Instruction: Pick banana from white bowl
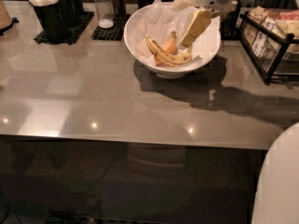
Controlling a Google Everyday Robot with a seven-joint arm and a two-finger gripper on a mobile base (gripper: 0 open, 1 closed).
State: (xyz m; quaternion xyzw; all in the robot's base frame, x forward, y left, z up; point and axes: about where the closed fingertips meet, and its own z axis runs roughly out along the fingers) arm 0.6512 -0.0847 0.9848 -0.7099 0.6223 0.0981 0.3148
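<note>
The white bowl (140,34), lined with crinkled white paper, stands on the grey counter at the back centre. The banana (164,56), yellow with brown speckles, lies curved in the bottom of the bowl. A short orange wedge (171,44) rests behind it. My gripper (192,31) reaches down into the bowl from the upper right. Its cream-coloured end hangs just above and to the right of the banana's right end, apart from it. Nothing shows in its hold.
Black cup holders with white utensils (52,9) and two shakers (105,5) stand at the back left. A black wire rack of packets (271,36) stands right of the bowl. My white body (280,181) fills the bottom right corner.
</note>
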